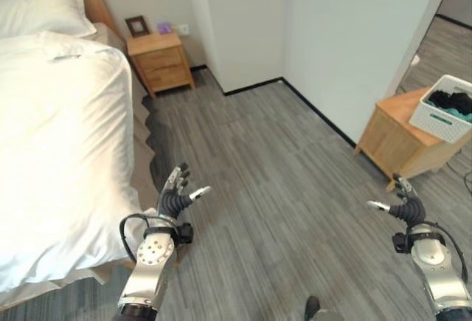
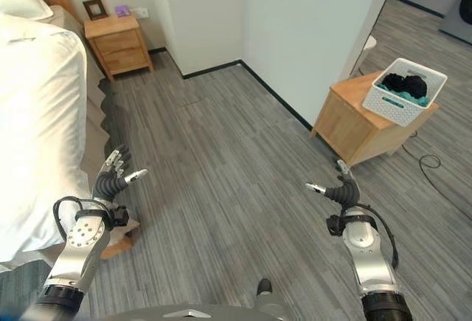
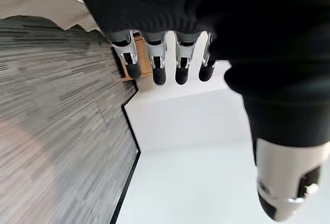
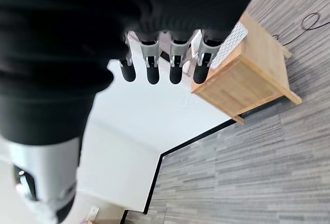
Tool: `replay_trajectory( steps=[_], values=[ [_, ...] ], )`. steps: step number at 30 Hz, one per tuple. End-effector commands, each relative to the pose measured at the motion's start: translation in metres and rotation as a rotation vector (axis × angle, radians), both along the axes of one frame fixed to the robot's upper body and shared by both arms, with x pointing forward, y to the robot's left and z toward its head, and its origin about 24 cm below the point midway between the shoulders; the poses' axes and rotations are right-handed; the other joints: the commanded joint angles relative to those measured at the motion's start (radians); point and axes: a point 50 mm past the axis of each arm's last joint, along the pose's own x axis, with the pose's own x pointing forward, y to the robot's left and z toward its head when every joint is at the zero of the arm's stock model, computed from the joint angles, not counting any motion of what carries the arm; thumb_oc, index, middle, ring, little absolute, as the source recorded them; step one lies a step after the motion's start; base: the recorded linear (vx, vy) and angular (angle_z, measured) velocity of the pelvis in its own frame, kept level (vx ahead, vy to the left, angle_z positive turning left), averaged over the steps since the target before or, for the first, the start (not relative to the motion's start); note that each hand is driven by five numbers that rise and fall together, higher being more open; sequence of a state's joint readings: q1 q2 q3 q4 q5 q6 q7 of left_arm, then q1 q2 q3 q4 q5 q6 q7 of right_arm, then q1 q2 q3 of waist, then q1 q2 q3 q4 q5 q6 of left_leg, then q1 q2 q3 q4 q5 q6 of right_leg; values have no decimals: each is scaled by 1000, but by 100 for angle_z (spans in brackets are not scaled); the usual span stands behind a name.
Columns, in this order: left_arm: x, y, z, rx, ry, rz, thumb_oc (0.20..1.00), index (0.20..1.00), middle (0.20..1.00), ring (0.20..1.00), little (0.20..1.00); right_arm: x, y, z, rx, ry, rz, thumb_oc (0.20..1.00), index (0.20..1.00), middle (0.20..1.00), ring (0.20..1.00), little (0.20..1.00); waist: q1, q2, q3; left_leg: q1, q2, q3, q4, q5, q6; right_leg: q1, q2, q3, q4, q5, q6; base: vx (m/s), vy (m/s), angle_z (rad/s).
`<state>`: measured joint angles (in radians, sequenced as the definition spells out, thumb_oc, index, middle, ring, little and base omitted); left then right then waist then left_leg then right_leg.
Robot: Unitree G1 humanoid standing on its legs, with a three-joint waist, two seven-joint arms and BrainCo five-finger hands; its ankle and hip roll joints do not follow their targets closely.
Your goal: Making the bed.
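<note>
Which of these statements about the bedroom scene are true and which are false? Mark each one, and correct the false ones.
1. The left hand grips the white duvet. False: its fingers are relaxed and hold nothing, beside the bed's edge.
2. A white basket of dark things stands on a wooden cabinet. True.
3. The right hand holds a pillow. False: it is open and empty above the grey floor; the pillow lies at the head of the bed.
4. A small picture frame stands on the nightstand. True.
</note>
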<state>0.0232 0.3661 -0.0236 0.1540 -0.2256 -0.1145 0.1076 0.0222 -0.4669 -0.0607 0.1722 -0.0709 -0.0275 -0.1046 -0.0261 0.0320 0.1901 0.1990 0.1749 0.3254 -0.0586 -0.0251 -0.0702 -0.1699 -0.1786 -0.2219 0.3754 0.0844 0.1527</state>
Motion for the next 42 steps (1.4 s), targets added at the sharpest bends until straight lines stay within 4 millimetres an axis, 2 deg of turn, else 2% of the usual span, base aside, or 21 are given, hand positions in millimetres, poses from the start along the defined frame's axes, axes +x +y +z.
replay_trajectory(
  steps=[1,5,9,12,15,16,17,19,20,23,25,28,30,31,33,35,37,39,40,41,42],
  values=[
    [7,11,20,65,-92,22,1000,1000,1000,1000,1000,14,8,38,-26,-186,81,1000,1000,1000,1000,1000,27,-13,-1,5,46,-139,9,5,-44,22,-139,65,169,141,109,227,70,16],
    [15,9,31,48,-149,34,1000,1000,1000,1000,1000,16,8,55,-18,-268,105,1000,1000,1000,1000,1000,-6,-22,8,19,18,-198,-13,-16,-45,-35,-34,67,72,-23,109,287,62,26],
    [24,1,36,59,-172,7,1000,1000,1000,1000,1000,14,1,58,17,-300,76,1000,1000,1000,1000,1000,-70,-43,2,68,2,-252,-29,-94,-81,-75,-2,-23,-294,11,77,466,-132,72],
    [24,-4,32,56,-162,-9,1000,1000,1000,1000,1000,0,-4,46,25,-251,60,1000,1000,1000,1000,1000,-134,-41,-21,136,39,-279,-29,-160,-113,-92,10,54,-368,52,85,573,-265,64],
    [20,-12,22,27,-131,-19,1000,1000,1000,1000,1000,-7,-9,37,17,-203,53,1000,1000,1000,1000,1000,-159,-24,-27,120,72,-306,103,-109,-131,-74,34,106,-337,54,55,425,-189,90],
    [16,-17,13,-15,-103,-18,1000,1000,1000,1000,1000,-6,-10,35,8,-184,68,1000,1000,1000,1000,1000,-154,3,-19,65,88,-317,309,42,-144,-52,53,90,-289,16,8,408,-256,55],
    [16,-21,12,-44,-103,-27,1000,1000,1000,1000,1000,-4,-10,38,5,-189,77,1000,1000,1000,1000,1000,-142,-11,5,-28,61,-357,491,131,-142,-28,44,87,-276,-11,-30,514,-369,29],
    [13,-24,14,-73,-122,-39,1000,1000,1000,1000,1000,-2,-10,43,29,-209,77,1000,1000,1000,1000,1000,-108,-57,50,-172,51,-275,750,150,-125,62,24,93,-289,-71,-83,591,-422,-37],
    [12,-26,15,-86,-127,-43,1000,1000,1000,1000,1000,2,-9,45,31,-214,84,1000,1000,1000,1000,1000,-75,-62,68,-267,33,-246,763,100,-119,121,21,107,-304,-102,-88,573,-276,-45],
    [10,-26,14,-90,-120,-44,1000,1000,1000,1000,1000,3,-8,47,32,-215,91,1000,1000,1000,1000,1000,-61,-61,66,-314,27,-213,703,94,-115,156,19,107,-322,-117,-83,428,-38,-14],
    [4,-25,10,-97,-105,-46,1000,1000,1000,1000,1000,2,-8,50,29,-221,102,1000,1000,1000,1000,1000,-27,-28,54,-406,62,-82,424,104,-108,263,21,89,-365,-168,-47,726,67,9],
    [0,-24,5,-100,-84,-28,1000,1000,1000,1000,1000,1,-6,49,16,-223,103,1000,1000,1000,1000,1000,13,-7,42,-437,60,45,120,200,-114,388,14,73,-393,-223,-4,691,88,11],
    [-1,-23,4,-101,-79,-24,1000,1000,1000,1000,1000,1,-6,50,11,-229,100,1000,1000,1000,1000,1000,18,-4,40,-451,83,90,54,219,-115,419,5,68,-389,-240,10,609,111,-26],
    [-4,-22,-1,-105,-53,-7,1000,1000,1000,1000,1000,0,-6,49,3,-227,91,1000,1000,1000,1000,1000,38,-5,27,-493,134,136,11,248,-113,496,-24,58,-389,-265,48,1045,199,-20],
    [-13,-19,-9,-109,-18,-1,1000,1000,1000,1000,1000,-4,0,42,5,-191,117,1000,1000,1000,1000,1000,55,-5,-1,-475,141,109,8,278,-115,540,-58,80,-359,-268,75,943,178,-19],
    [-19,-18,-17,-111,25,6,1000,1000,1000,1000,1000,-7,7,36,-3,-173,141,1000,1000,1000,1000,1000,75,-18,-28,-450,127,70,10,328,-108,557,-103,105,-253,-214,109,654,80,-32],
    [-19,-14,-20,-76,48,10,1000,1000,1000,1000,1000,-10,13,30,-7,-148,157,1000,1000,1000,1000,1000,76,-45,-35,-377,97,95,13,316,-79,491,-166,142,-33,9,109,626,96,-69],
    [-15,-12,-17,-48,45,13,1000,1000,1000,1000,1000,-8,20,28,18,-156,167,1000,1000,1000,1000,1000,47,-53,-12,-301,59,87,10,263,-42,403,-162,210,135,144,109,543,138,-24],
    [-12,-10,-14,-28,37,5,1000,1000,1000,1000,1000,-7,21,30,26,-168,166,1000,1000,1000,1000,1000,37,-45,-3,-261,66,92,1,238,-33,341,-159,214,181,155,109,698,71,41],
    [-5,-10,-5,-12,5,-13,1000,1000,1000,1000,1000,-6,22,34,29,-190,170,1000,1000,1000,1000,1000,3,-50,15,-210,44,73,-11,200,-29,250,-166,186,164,60,102,521,28,53],
    [-5,-10,-5,-12,3,-12,1000,1000,1000,1000,1000,-5,23,35,29,-191,170,1000,1000,1000,1000,1000,2,-48,14,-214,47,72,-12,203,-29,248,-164,184,163,61,101,331,-2,54]
  ],
)
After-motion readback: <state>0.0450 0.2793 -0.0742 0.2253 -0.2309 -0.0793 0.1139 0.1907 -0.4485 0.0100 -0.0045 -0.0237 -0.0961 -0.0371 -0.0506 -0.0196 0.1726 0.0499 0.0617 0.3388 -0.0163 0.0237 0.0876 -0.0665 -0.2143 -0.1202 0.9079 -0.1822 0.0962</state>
